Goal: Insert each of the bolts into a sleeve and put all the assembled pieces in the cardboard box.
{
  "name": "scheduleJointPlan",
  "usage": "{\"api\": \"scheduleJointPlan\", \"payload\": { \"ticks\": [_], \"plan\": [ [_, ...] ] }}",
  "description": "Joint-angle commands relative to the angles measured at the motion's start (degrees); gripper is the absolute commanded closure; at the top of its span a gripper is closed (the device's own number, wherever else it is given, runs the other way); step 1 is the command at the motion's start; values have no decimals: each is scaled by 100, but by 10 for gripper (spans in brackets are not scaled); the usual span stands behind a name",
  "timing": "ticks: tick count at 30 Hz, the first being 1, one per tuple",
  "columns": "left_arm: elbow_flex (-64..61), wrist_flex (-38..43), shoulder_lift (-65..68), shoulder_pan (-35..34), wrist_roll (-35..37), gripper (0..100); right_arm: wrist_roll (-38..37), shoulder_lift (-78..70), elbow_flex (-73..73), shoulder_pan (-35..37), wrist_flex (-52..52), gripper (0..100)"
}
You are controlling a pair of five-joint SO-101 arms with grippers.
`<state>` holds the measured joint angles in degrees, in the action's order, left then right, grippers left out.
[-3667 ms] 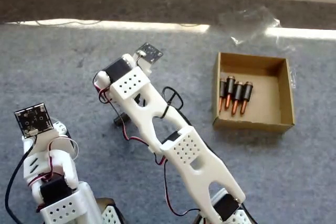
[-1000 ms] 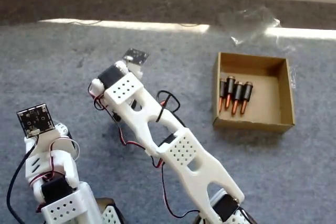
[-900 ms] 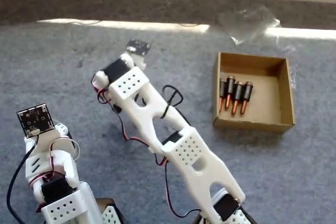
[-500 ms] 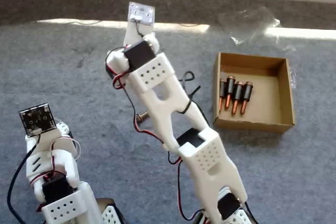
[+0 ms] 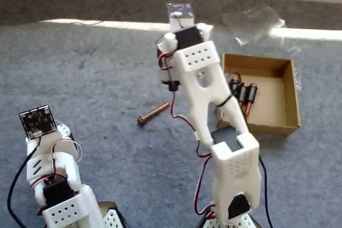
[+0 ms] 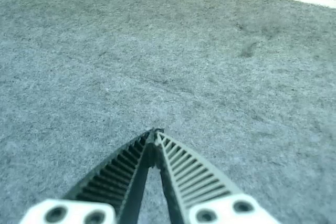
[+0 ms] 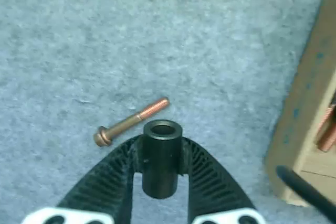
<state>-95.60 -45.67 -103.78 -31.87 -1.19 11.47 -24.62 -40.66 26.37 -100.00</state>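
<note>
- The right gripper has its 2 ribbed fingers clamped on a black sleeve. The sleeve's open bore shows, and its other end also shows in the gap between the fingers.
- Just beyond the sleeve and apart from it, 1 copper bolt lies flat on the grey mat.
- The left gripper has its fingers pressed together, tips meeting, low over the mat. The picture's edge cuts off their bases.
- The right arm covers the left side of the cardboard box in the high view. The assembled pieces inside are partly hidden, so their count cannot be told.
- A crumpled clear bag lies beyond the box and is hard to make out.
</note>
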Motion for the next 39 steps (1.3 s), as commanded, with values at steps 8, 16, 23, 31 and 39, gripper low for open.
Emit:
{"api": "scheduleJointPlan", "payload": {
  "ticks": [8, 16, 23, 31, 39],
  "plan": [
    [-13, 132, -66, 101, -35, 995, -2233, 857, 752, -620, -57, 995],
    [-13, 123, -66, 101, -35, 995, -2813, 866, 2747, -620, 1508, 995],
    [-13, 123, -66, 101, -35, 995, -2840, 866, 4075, -576, 2958, 995],
    [-13, 123, -66, 101, -26, 995, -2840, 866, 5103, -479, 3793, 995],
    [-13, 123, -66, 101, -26, 995, -2813, 857, 5499, -453, 4013, 995]
  ]
}}
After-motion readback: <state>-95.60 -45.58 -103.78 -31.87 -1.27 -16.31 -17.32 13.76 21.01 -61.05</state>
